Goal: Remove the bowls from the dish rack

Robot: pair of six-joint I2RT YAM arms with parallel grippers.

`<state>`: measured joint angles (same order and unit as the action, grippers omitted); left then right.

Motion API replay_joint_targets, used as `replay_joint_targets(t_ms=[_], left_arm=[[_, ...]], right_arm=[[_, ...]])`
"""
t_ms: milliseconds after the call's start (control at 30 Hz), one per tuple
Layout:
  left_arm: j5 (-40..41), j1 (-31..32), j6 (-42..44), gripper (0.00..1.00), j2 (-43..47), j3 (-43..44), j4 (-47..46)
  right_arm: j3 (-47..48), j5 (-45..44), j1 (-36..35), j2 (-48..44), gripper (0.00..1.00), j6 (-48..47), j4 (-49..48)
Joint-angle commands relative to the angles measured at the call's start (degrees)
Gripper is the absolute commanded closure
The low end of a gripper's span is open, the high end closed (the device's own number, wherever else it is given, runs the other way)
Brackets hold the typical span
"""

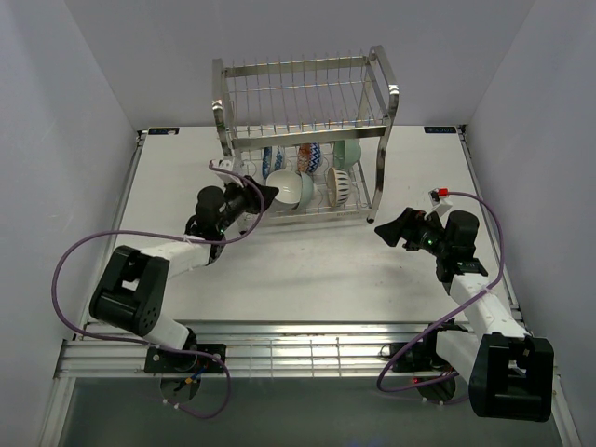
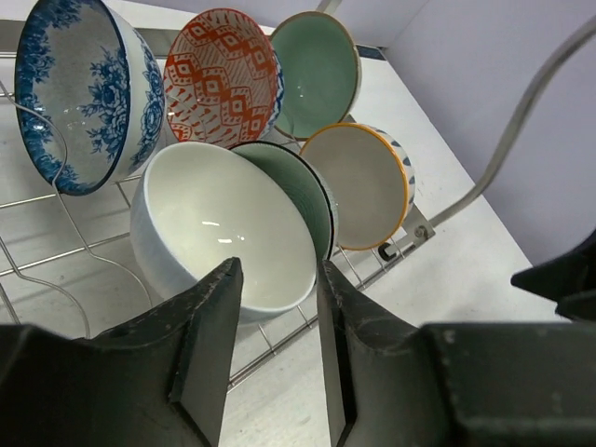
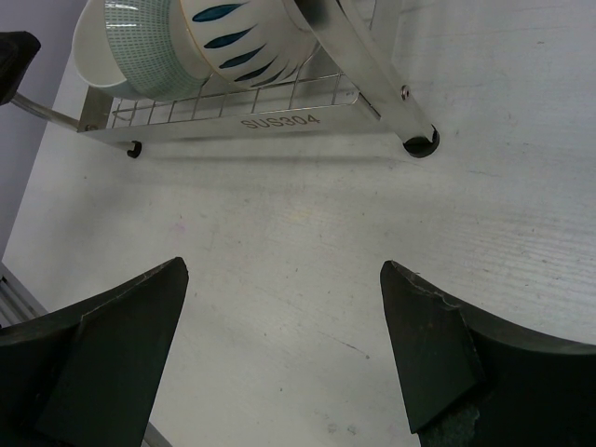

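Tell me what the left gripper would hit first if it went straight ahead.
The left gripper would probably meet the white bowl first, at its near rim; depth is unclear.

White bowl [image 2: 223,223] stands on edge in the dish rack's [image 1: 298,88] lower tier, just ahead of the left pincer [image 2: 277,279]; five patterned and green bowls behind.

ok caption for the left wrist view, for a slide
left gripper, jaws apart, at the rim of a plain white ceramic bowl in the steel wire dish rack

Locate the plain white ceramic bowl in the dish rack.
Left wrist view, centre: the white bowl stands at the wire rack's near edge, in front of a mint green bowl.
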<state>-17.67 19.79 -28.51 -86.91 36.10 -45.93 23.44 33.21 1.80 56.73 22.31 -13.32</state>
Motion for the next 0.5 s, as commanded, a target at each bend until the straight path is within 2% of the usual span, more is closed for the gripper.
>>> replay_joint_targets(t_ms=[0, 167, 467], left_arm=[[9.0, 2.8, 0.8, 0.51, 1.3, 5.6, 16.5], [16.8, 6.2, 0.4, 0.46, 1.0, 12.7, 28.8], [29.3, 10.5, -2.0, 0.44, 1.2, 16.9, 39.9]], right_arm=[[-0.1, 0.3, 0.0, -0.9, 0.10, -0.1, -0.8], [-0.1, -0.1, 0.0, -1.4, 0.10, -0.1, -0.4], [-0.3, -0.1, 0.0, -2.1, 0.10, 0.3, -0.1]])
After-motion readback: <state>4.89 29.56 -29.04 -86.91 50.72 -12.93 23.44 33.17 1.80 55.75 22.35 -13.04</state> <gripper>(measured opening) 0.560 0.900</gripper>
